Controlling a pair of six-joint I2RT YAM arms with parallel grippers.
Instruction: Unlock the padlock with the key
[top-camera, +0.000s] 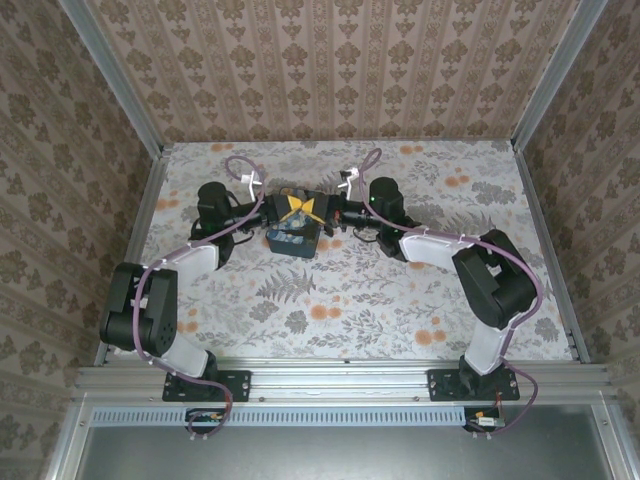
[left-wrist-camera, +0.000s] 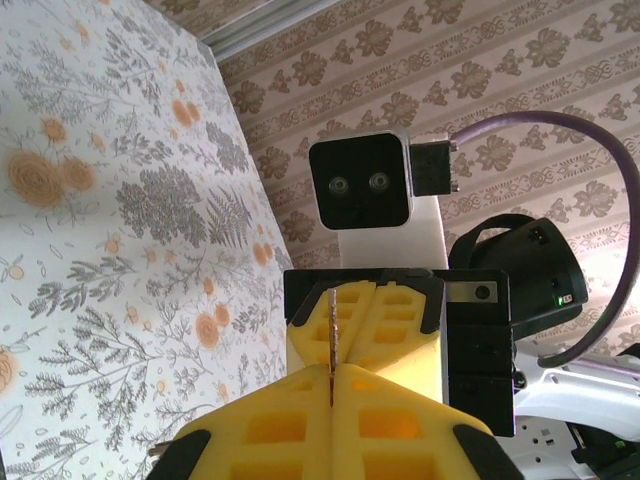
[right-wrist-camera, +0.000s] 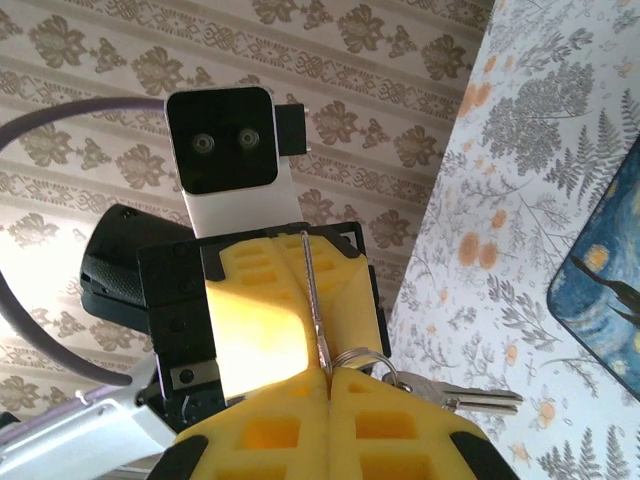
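Table (top-camera: 400, 300), floral cloth, arm bases bolted at the near edge. Towards mid-table a blue box (top-camera: 293, 242) is set. A greyish patch (top-camera: 288, 236) on it may be the padlock, but it is too small to be told.

Just beyond the box's middle, the left gripper (left-wrist-camera: 331, 400) and right gripper (right-wrist-camera: 328, 395) are brought tip to tip, one from each side. The key (right-wrist-camera: 312, 300) is seen edge-on as a thin metal strip bridging the two. The right jaws are pressed together on the ring end, with the key ring (right-wrist-camera: 352, 362) bulging from the seam. A second key (right-wrist-camera: 480, 400) is hung loose beside it. The left jaws are likewise closed down on the strip's other end, with no gap beyond the metal's thickness.

Step judged: the key is being passed or re-gripped between the arms, ahead of insertion. To be done well:
- One grip should be confirmed firm before the other is eased.
- The blade should be left protruding and kept in line with the fingers.
- The loose key should be kept away from the keyway.
- The lock's position should be checked before any descent.

Beyond, the papered wall (top-camera: 340, 70)
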